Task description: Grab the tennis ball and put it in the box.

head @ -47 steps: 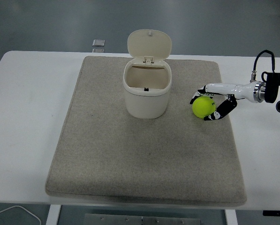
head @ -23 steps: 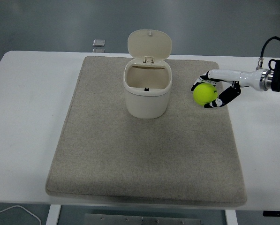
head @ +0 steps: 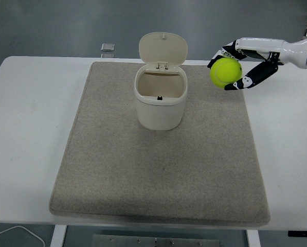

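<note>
Head view shows the tennis ball [head: 226, 71] up off the mat, gripped in the right hand [head: 241, 65] — white fingers [head: 230, 49] curve over its top and far side while dark ones close in from below and the right. It hangs in the air to the right of the box [head: 161, 99], at about the height of the raised lid [head: 163, 48], well apart from the opening.

The box is a cream bin standing near the middle of the grey mat [head: 161, 170], its hinged lid tipped back and upright, so the mouth is clear. The mat covers most of the white table [head: 30, 128]. A small grey object [head: 108, 47] lies at the table's far edge — too small to tell what it is. No left hand shows.

To do the carry well, I would judge the hand should travel left with the ball kept above the rim, stay forward of the upright lid so as not to knock it shut, and release only once the ball sits squarely over the opening.

No brand, label or writing can be read anywhere
</note>
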